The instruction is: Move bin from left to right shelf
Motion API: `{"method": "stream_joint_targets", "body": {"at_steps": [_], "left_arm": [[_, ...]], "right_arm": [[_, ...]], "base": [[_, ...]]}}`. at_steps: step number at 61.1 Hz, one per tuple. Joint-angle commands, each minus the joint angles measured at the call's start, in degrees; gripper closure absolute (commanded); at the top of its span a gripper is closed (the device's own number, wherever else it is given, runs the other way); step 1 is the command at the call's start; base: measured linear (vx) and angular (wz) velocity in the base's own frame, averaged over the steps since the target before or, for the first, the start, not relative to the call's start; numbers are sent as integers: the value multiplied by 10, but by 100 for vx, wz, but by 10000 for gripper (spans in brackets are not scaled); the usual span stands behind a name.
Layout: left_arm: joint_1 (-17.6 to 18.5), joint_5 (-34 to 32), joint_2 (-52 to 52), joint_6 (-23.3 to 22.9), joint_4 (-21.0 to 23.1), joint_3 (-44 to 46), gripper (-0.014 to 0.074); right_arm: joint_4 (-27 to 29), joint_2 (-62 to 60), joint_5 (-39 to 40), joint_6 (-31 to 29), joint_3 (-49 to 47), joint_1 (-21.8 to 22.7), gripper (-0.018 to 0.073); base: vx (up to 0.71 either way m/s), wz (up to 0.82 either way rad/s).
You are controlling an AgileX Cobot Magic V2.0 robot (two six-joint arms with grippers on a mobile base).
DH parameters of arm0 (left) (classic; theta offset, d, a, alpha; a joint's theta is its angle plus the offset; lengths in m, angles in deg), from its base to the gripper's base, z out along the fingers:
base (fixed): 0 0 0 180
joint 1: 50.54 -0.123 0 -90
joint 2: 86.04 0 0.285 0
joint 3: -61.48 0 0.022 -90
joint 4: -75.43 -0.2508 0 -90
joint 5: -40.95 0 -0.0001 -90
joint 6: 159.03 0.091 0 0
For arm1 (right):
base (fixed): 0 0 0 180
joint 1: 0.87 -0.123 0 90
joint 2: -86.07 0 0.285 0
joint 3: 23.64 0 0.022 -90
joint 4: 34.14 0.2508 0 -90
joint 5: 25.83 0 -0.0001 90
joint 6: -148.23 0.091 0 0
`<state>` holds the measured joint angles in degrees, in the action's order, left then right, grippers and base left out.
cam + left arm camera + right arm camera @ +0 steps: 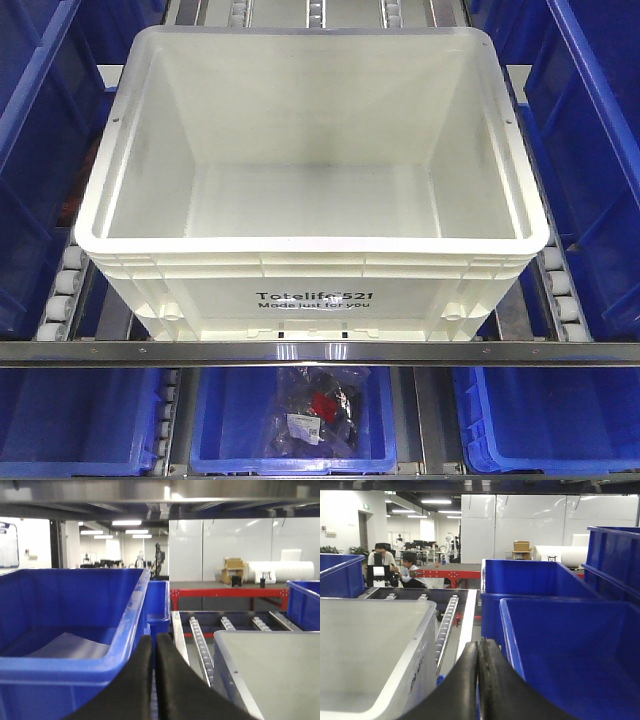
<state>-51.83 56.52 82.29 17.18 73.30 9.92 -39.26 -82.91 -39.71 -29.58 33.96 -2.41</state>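
On the right shelf [320, 352], the bin [310, 300], empty; below, blue bin [220, 425] of bagged items [318, 412]; left claw [154, 670], right claw [479, 680] closed, bare

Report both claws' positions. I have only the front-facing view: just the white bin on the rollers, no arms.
Observer: The left claw is shut, empty, pointing into the gap between the white bin and a blue bin to the left.
Operator: Give me the right one.
Observer: The right claw is shut too, holding nothing, between the white bin and another blue bin on the right.
Operator: Check beyond the rack.
Observer: Seated people show far behind, in the right wrist view.
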Motion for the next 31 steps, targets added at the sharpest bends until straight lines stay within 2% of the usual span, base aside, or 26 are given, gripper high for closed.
{"method": "stream_joint_targets", "body": {"at_steps": [1,8,13,20,31], "left_arm": [[4,26,-54,-4,1,70,604],[4,86,-108,-4,1,121,604],[4,97,-136,-4,2,125,604],[4,109,-156,-5,28,115,604],[4,121,-160,-5,32,102,603]], "right_arm": [[-20,46,-11,-2,-67,0,566],[-23,109,-86,-2,-123,0,566],[-23,153,-134,-2,-144,0,566],[-20,200,-159,-2,-143,0,566],[-21,254,-178,-3,-143,0,566]], "base": [[0,0],[0,0],[0,0],[0,0],[0,0]]}}
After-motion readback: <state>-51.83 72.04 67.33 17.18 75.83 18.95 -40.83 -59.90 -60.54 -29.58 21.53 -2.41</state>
